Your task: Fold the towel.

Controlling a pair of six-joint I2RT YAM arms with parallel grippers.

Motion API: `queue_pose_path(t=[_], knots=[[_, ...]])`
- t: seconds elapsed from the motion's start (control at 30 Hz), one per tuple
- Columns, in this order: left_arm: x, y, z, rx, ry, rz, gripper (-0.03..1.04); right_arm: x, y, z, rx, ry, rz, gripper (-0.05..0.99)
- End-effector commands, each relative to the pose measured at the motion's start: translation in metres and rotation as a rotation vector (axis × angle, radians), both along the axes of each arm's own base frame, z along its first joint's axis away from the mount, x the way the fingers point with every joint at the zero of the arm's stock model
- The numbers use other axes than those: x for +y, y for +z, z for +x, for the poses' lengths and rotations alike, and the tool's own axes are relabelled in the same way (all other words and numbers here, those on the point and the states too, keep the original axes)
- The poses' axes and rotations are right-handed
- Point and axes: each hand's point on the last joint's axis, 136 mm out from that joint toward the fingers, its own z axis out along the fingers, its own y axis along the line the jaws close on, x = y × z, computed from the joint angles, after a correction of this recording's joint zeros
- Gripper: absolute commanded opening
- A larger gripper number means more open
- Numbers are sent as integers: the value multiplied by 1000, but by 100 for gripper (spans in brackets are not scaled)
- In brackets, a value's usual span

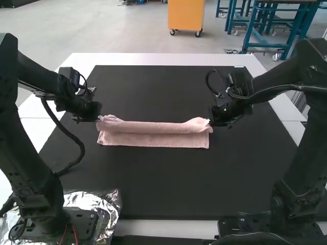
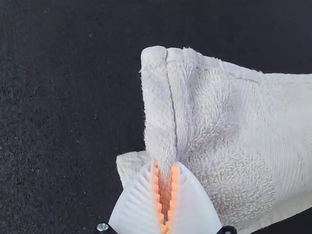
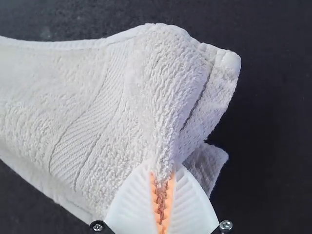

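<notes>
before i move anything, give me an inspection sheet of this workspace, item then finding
surface: black mat on a white tabletop
job's things: towel folded into a long narrow strip, its raised far part running between the grippers
clutter: crumpled shiny sheet by the left arm's base
grippers: left and right each shut on one end of the towel
cables: black cable looping beside the left arm, another along the right arm
surroundings: nothing seen touching the towel

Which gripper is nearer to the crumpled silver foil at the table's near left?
Left. The left gripper pinches the left end of the pink terry towel, forward of the foil; the right gripper pinches its right end, also forward but farther across.
</notes>
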Motion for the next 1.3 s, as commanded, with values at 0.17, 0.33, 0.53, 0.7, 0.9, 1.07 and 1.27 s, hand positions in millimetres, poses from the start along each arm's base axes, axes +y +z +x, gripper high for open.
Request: queue_pose_path(t=[0.17, 0.33, 0.53, 0.7, 0.9, 1.07, 1.27], knots=[[7, -1, -19, -11, 13, 31, 2, -15, -11, -22, 40, -20, -9, -3], [5, -19, -40, 18, 4, 45, 2, -17, -29, -33, 72, -26, -25, -2], [2, -28, -53, 24, -18, 45, 10, -21, -32, -33, 80, -28, -38, 55], [1, -1, -38, -87, -19, 25, 71, -16, -5, -23, 28, -25, -22, 87], [3, 23, -25, -158, -3, 27, 97, -12, 6, -16, 3, -29, -7, 90], [4, 23, -26, -159, 2, 24, 97, -9, -1, -20, 16, -25, -8, 90], [2, 26, -24, -161, 14, 12, 97, -7, -16, -22, 42, -18, -16, 90]])
